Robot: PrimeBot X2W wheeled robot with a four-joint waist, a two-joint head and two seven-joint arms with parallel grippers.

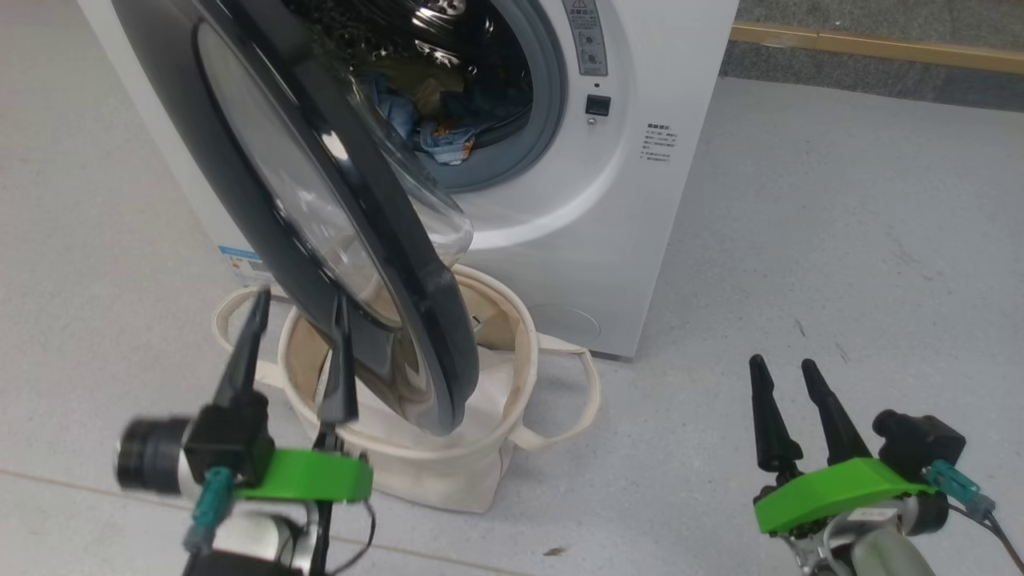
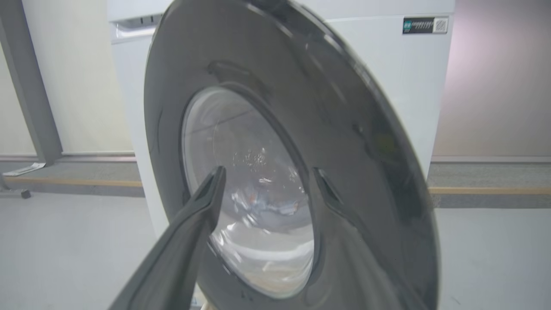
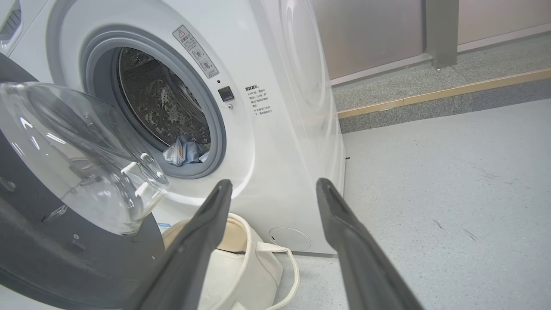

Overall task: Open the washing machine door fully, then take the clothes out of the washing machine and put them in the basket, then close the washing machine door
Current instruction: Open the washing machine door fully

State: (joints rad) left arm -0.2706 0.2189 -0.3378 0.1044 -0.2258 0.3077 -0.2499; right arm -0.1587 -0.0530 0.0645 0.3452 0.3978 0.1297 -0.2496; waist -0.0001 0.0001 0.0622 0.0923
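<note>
Hanging partly open, the washing machine door [image 1: 384,264] stands just beyond the left gripper [image 1: 298,308], which is spread wide and empty; the basket [image 1: 524,336] sits beneath the door, the clothes [image 1: 444,140] farther ahead inside the washing machine [image 1: 624,200]. Off to the right, the right gripper [image 1: 782,374] is spread too, empty.

One washing machine [image 1: 640,200] has one washing machine door [image 1: 432,320]. One basket [image 1: 448,472] carries two loop handles [image 1: 588,392]. There are two grippers, the left gripper [image 1: 301,298] and the right gripper [image 1: 782,362], with two fingers [image 1: 828,416] each. How many garments make up the clothes [image 1: 444,140] cannot be told.
</note>
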